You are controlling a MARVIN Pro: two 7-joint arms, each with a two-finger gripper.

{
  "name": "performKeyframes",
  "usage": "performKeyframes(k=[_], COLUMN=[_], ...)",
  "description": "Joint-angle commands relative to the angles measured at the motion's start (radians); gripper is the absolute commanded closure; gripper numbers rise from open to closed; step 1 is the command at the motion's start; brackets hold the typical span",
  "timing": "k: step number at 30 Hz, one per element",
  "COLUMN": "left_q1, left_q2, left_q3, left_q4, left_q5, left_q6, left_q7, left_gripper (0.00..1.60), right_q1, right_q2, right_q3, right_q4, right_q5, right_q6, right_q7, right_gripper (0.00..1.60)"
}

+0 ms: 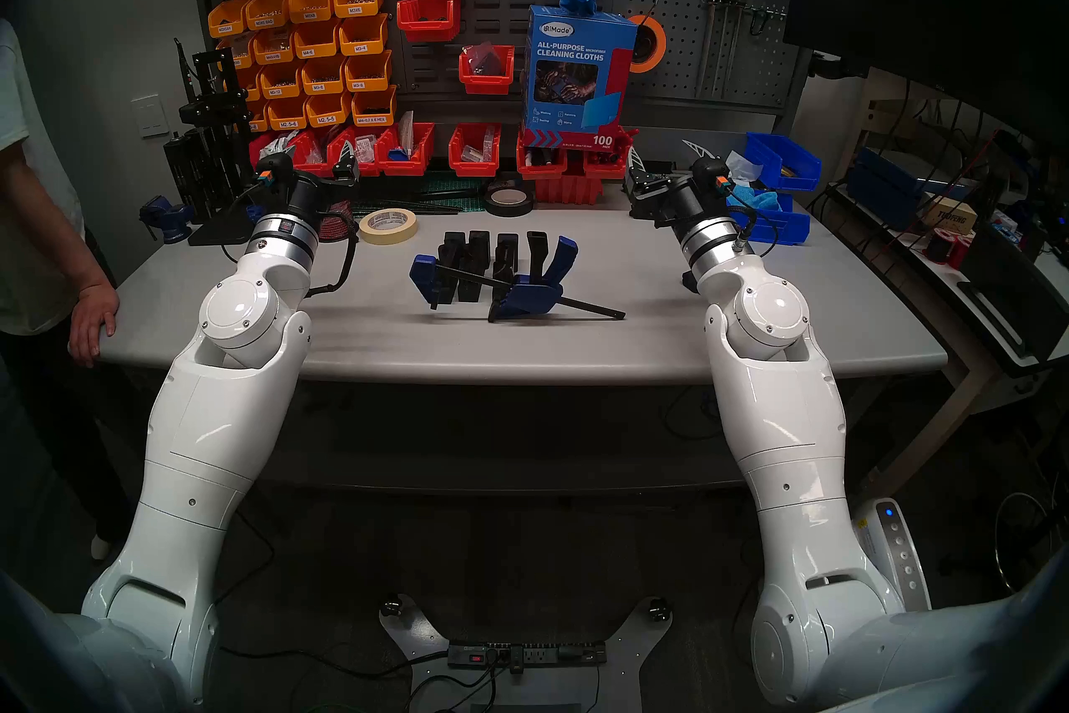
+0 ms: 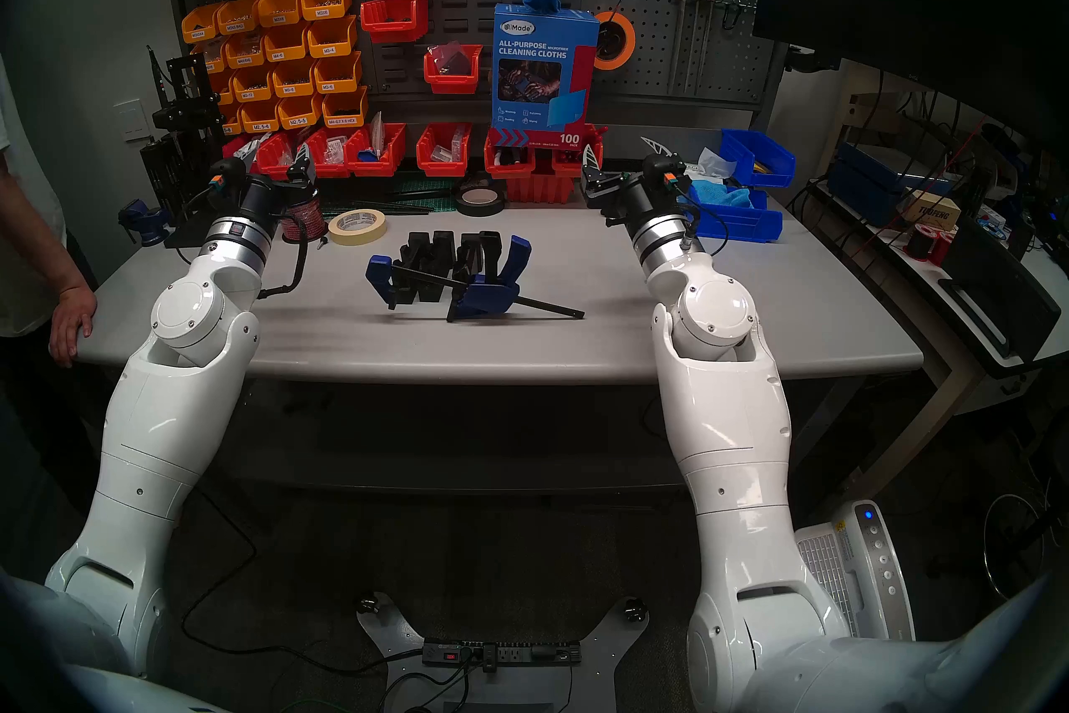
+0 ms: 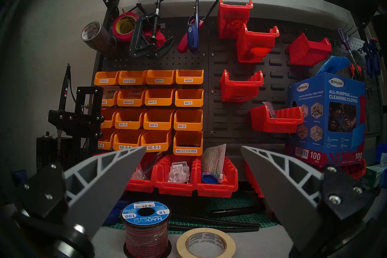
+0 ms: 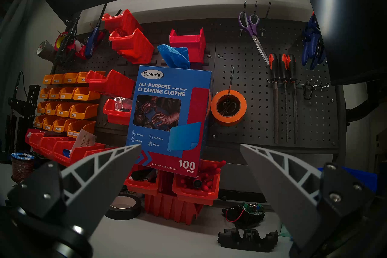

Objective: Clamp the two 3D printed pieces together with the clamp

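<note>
The two black 3D printed pieces (image 1: 463, 260) (image 1: 509, 254) stand side by side at the table's middle, posts up. The clamp (image 1: 532, 292) lies tilted across their front. Its one blue jaw (image 1: 425, 280) is at their left and the other (image 1: 564, 254) at their right; the black bar (image 1: 596, 309) runs out to the right. I cannot tell how tightly the jaws press. My left gripper (image 1: 341, 156) (image 3: 193, 147) is open and empty, back left of the pieces. My right gripper (image 1: 665, 156) (image 4: 190, 145) is open and empty, back right. Neither wrist view shows the clamp or pieces.
A masking tape roll (image 1: 387, 226), a wire spool (image 3: 145, 224) and a black tape roll (image 1: 509, 199) sit behind the pieces. A low notched black strip (image 4: 248, 238) lies by my right arm. Red bins (image 1: 474, 150) and blue bins (image 1: 775, 185) line the back. A person's hand (image 1: 92, 318) rests on the table's left edge.
</note>
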Motion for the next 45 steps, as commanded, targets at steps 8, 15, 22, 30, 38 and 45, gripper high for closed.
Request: performKeyframes(k=[8,15,22,30,38,45], left_q1=[-0.027,-0.018,-0.014,-0.001,0.035,0.071], left_q2=[0.001,0.009,0.042,0.104,0.178,0.247], left_q3=[-0.007,-0.013,-0.031,-0.065,-0.113,-0.151], left_q4=[-0.025,-0.036,-0.054,-0.075,-0.100,-0.107], left_q5=[-0.001,-0.008,-0.026,-0.061,-0.122,-0.194], left_q6=[-0.009,-0.029,-0.035,-0.033,-0.024,-0.017], left_q7=[0.000,-0.025,-0.078,-0.174,-0.327,-0.462], left_gripper=[0.00,0.00,0.00,0.00,0.00,0.00], right_q1=[0.024,0.024,0.024,0.024,0.024,0.024], right_q2=[0.000,0.000,0.000,0.000,0.000,0.000], right_q3=[0.000,0.000,0.000,0.000,0.000,0.000], right_q4=[-0.030,-0.029,-0.028,-0.028,-0.027,-0.027], right_q5=[0.001,0.001,0.001,0.001,0.001,0.001], right_q6=[-0.005,-0.006,-0.006,-0.007,-0.007,-0.007], right_q7=[0.001,0.001,0.001,0.001,0.001,0.001], right_gripper=[0.00,0.00,0.00,0.00,0.00,0.00])
